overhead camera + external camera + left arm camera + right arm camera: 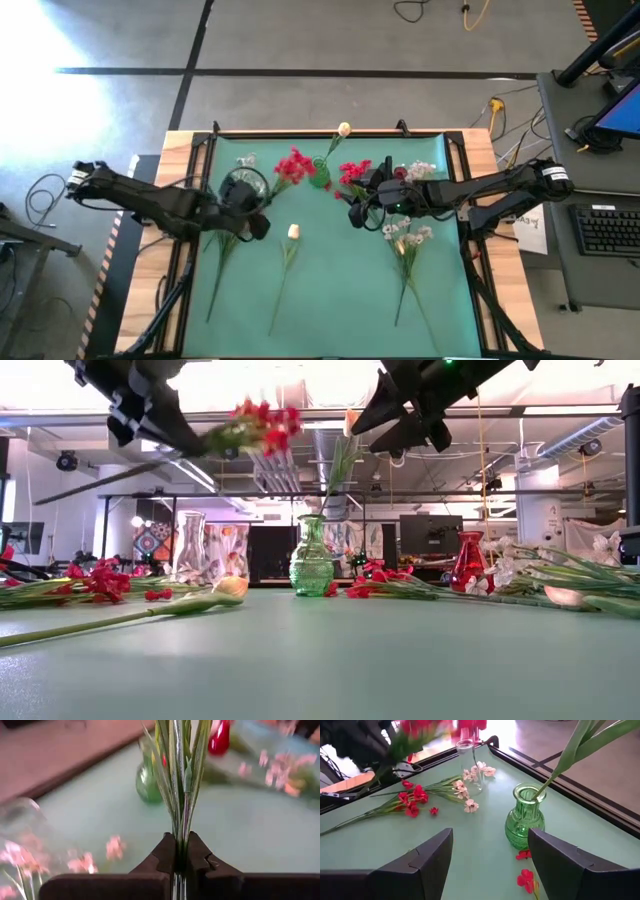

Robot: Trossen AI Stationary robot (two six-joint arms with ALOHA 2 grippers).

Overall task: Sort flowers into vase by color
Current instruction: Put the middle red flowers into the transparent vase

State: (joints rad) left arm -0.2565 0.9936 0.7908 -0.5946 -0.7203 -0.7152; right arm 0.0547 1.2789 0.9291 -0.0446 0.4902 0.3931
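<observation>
My left gripper [257, 222] is shut on a red-bloomed flower [293, 166], held in the air near the clear vase [243, 186]. My right gripper [353, 213] hangs open above the table and touches nothing; in its wrist view the open fingers frame the green vase [524, 820]. That green vase [320, 176] has a cream-yellow bud flower [344, 129] standing in it by its stem. A red vase [468, 560] stands further right. More red flowers [355, 176], a cream bud stem [292, 232] and white-pink sprays [406, 235] lie flat on the mat. My left gripper pinches the red flower's green stems [180, 845] between its two fingers, which lie across them. The flower is lifted clear of the table. It slants up and away from the fingers, with the red bloom [262, 420] at the free end.
A clear vase [467, 751] stands beside pale pink sprays. Red flowers [413, 800] lie on the mat's left part, and a long stem [222, 262] runs toward the near edge. The near half of the green mat [330, 310] has stems lying across it. Wooden table edges frame the mat.
</observation>
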